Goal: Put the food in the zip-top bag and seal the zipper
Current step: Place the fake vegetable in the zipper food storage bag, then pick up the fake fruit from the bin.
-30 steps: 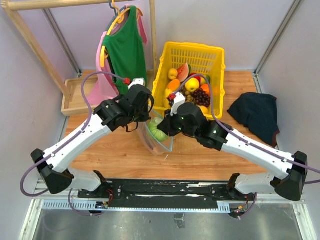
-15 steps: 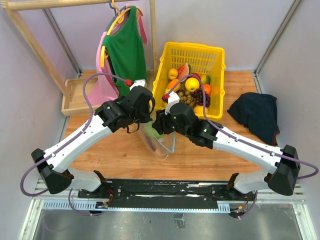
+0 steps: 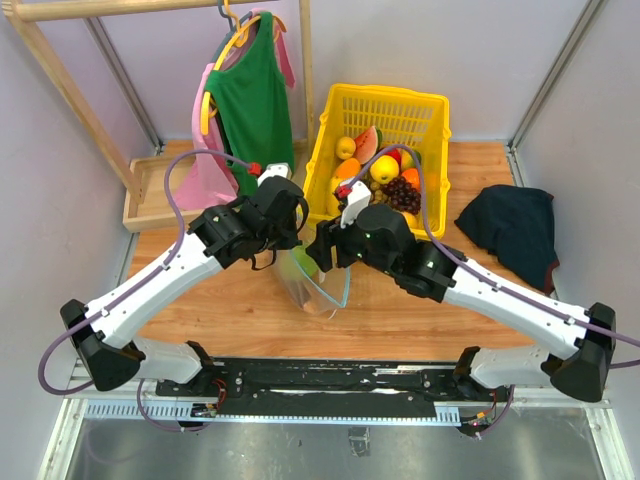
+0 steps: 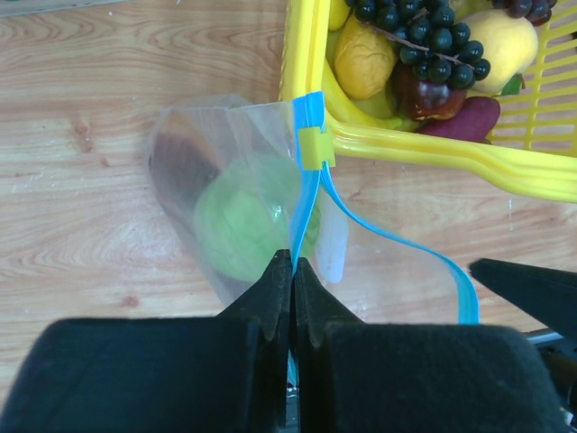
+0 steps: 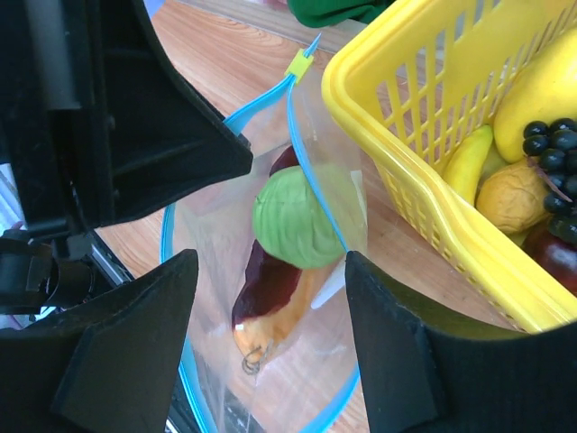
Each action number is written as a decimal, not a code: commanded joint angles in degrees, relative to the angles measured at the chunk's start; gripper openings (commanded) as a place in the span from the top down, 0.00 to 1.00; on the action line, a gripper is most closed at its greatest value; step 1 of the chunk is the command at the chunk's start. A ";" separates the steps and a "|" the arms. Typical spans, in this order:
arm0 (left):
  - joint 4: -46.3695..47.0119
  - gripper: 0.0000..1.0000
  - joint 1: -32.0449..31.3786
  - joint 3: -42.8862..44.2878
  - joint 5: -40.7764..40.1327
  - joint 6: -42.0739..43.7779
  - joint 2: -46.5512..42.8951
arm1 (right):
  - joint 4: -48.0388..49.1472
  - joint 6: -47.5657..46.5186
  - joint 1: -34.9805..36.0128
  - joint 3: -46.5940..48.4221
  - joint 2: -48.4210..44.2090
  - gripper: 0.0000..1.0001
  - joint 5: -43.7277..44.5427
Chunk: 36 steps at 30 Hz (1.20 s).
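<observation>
Open zip-top bag (image 5: 207, 225) beside basket (image 5: 406, 180)

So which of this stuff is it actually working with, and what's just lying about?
In the job: zip-top bag, its blue zipper, green cabbage inside, toy fruit in the yellow basket.
Lying about: green top, pink garment, dark cloth, wooden tray.

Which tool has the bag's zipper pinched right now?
The left tool: it is shut on the blue zipper. The right tool hangs open over the bag, holding nothing.
</observation>
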 commanded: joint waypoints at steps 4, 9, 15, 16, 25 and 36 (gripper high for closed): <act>1.66 1.00 -0.46 -0.57 -1.83 -0.43 -2.55 | -9.31 -1.53 1.13 0.84 -5.65 0.33 4.77; 1.58 1.00 -0.46 -0.81 -2.19 -0.41 -3.26 | -13.17 -0.52 1.13 -0.63 -6.17 0.34 7.02; 1.60 0.99 -0.46 -1.43 -2.80 -0.48 -4.47 | -14.22 1.63 1.13 -2.55 -3.61 0.41 5.48; 1.63 1.00 -0.46 -1.62 -2.91 -0.50 -4.61 | -14.15 1.95 1.13 -2.81 -3.15 0.43 4.83; 1.54 1.00 -0.46 -2.81 -4.35 -0.16 -5.43 | -15.09 1.10 1.13 0.89 -1.09 0.99 0.66; -0.91 1.00 -0.16 -4.92 -7.95 0.09 -5.53 | -19.73 -2.68 1.06 12.86 1.89 0.99 0.24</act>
